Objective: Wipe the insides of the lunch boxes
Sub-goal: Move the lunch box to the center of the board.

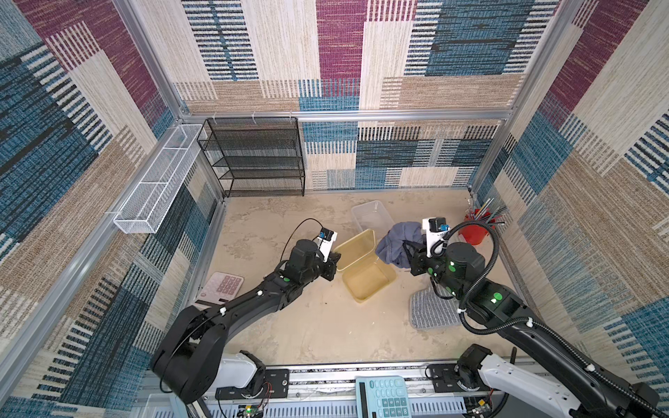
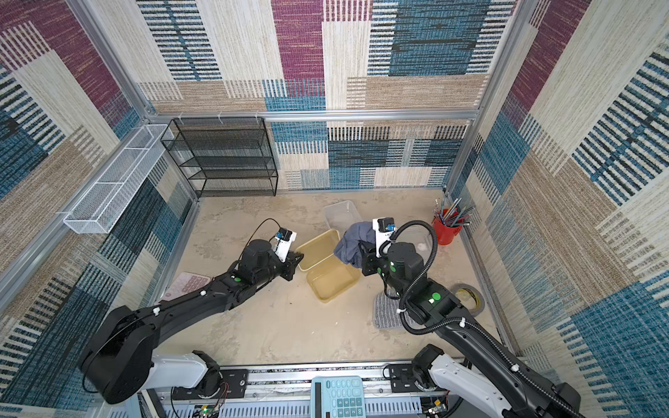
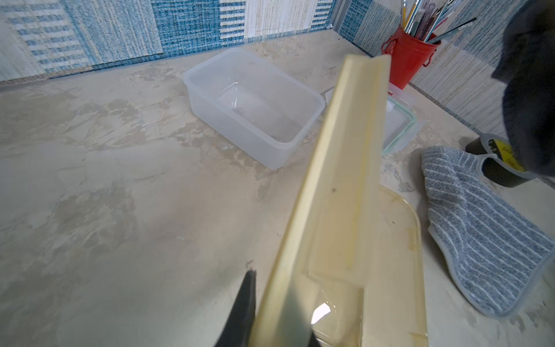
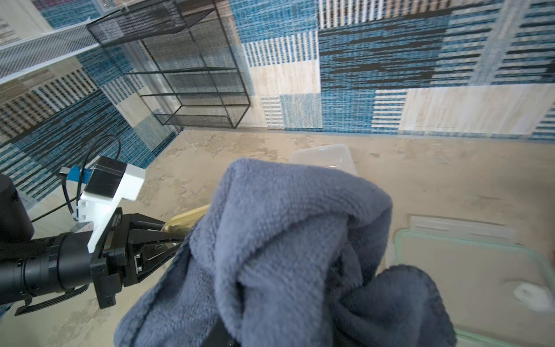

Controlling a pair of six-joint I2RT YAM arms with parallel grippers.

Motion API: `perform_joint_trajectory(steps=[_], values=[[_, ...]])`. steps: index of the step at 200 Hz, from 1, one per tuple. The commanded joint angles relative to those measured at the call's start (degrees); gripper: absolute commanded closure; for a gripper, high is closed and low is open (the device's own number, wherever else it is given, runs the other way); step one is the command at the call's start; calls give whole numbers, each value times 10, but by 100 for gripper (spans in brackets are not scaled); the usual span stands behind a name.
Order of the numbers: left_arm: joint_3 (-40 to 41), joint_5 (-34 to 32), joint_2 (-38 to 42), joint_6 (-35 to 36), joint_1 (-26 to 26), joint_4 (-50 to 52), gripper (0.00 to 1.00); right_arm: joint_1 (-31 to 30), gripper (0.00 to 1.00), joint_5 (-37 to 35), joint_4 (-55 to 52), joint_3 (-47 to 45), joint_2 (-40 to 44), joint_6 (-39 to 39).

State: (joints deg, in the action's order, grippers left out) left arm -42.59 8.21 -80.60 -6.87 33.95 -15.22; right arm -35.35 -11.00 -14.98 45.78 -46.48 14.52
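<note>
On the tabletop (image 1: 307, 325), my left tool (image 1: 333, 260) pinches the amber lid (image 1: 356, 249) by its edge, jaws nearly closed, with the lid tilted above the open amber lunch box (image 1: 369, 282). My right tool (image 1: 409, 251) is buried in grey-blue cloth (image 1: 394, 240), and I cannot tell how its jaws stand. The clear lunch box (image 1: 373, 217) stands just behind.

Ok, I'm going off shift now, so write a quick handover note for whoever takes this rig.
Left gripper: shut on the amber lid, held tilted up beside the amber lunch box.
Right gripper: under the blue-grey cloth, how its jaws stand can't be told.
Clear lunch box: open at the back, green-rimmed lid lying flat beside it.
Done: both boxes open.
Left: wiping; whether any is finished doesn't show.
</note>
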Motion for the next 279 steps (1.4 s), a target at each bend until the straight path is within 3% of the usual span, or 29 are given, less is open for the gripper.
perform_joint_trajectory(steps=[1, 46, 111, 163, 200, 218, 226, 252, 279], values=[[-35, 42, -42, 12, 1, -62, 93, 22, 72, -13, -10, -9, 17, 9], [-113, 73, -141, 17, 1, -60, 90, 43, 74, 22, 3, -36, 38, 19], [-172, 81, -191, 2, 1, -46, 80, 44, 73, 29, 9, -57, 46, 23], [-210, 81, -200, 4, 1, -16, 59, 44, 73, 42, 8, -57, 40, 21], [-166, 46, -146, -4, 0, -30, 40, 44, 76, 95, 20, -55, 36, 16], [-107, 12, -93, -18, -1, -63, 17, 43, 80, 163, 52, -51, 20, 17], [-83, -5, -66, -22, -1, -71, 1, 42, 81, 184, 65, -47, 9, 18], [-23, -72, 30, -32, -2, -37, 1, -6, 82, 202, 115, -28, -38, 23], [32, -175, 129, -90, -21, 49, 1, -131, 80, 142, 160, 3, -125, 17]])
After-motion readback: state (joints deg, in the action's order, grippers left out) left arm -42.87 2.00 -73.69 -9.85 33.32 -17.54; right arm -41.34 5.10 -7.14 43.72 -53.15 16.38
